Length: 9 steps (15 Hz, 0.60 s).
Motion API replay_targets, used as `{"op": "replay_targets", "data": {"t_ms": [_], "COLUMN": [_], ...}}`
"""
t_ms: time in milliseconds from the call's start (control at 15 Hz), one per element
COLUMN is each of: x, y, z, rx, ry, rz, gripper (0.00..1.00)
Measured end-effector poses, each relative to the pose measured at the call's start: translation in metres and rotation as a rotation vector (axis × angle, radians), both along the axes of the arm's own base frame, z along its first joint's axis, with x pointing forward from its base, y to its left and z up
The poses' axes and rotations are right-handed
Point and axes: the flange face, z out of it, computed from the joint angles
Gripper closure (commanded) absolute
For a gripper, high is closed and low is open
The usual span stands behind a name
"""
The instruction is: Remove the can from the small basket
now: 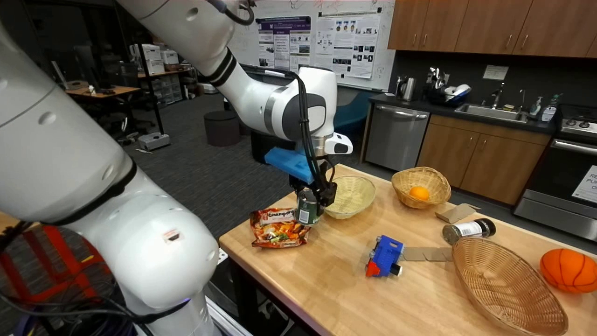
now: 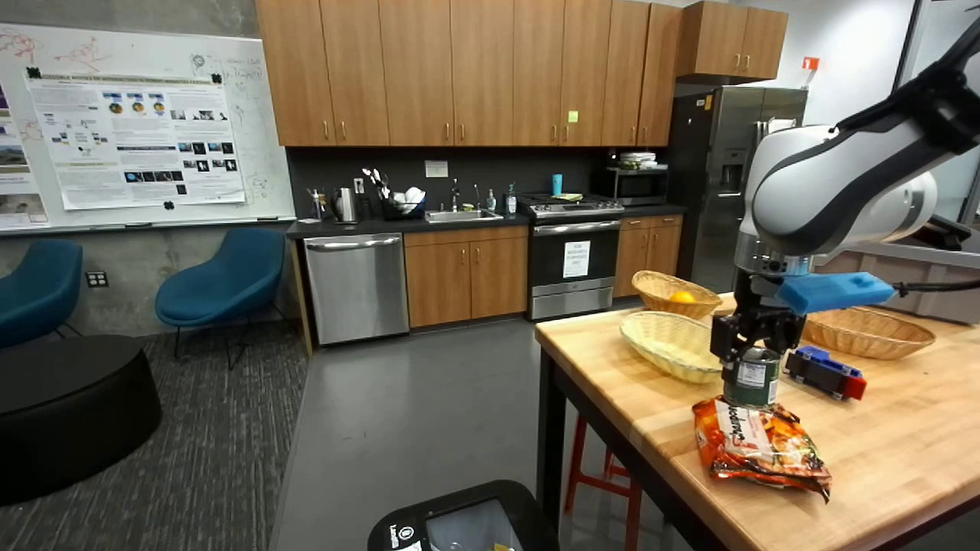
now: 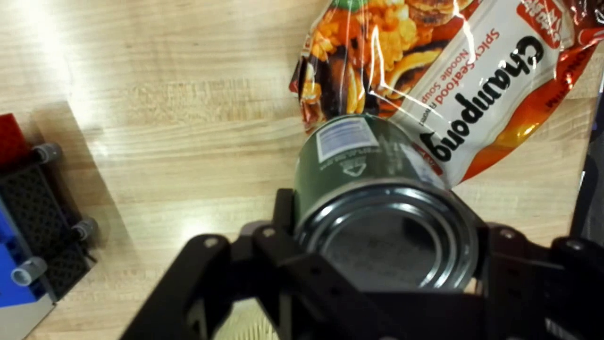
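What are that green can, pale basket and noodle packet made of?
Green can: probably metal, its end silvery, shiny, with ridged rings. Pale basket: possibly dried plant strips, or plastic imitating them; matt, visibly woven. Noodle packet: likely thin plastic film, glossy, with crinkles and glare.

White robot arm (image 1: 154,240) looms large in an exterior view, its forearm (image 1: 252,95) sloping down to a bent wrist (image 1: 322,144) | black gripper (image 3: 382,222) points downward in both exterior views | fingers (image 3: 284,208) stand apart in a clamping grip, one apparently part-hidden in the wrist view
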Motion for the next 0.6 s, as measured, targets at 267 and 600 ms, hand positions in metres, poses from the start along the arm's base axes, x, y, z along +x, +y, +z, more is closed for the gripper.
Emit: {"op": "replay_targets", "data": {"t_ms": [267,600], "x": [-0.0036,-0.0040], "y": [0.0055,0.0011], "z": [-0.0007,-0.0015], "rx": [-0.005,0.000], "ry": [-0.004,-0.005], "rz": [0.006,-0.021], "gripper": [0.52,0.52]}}
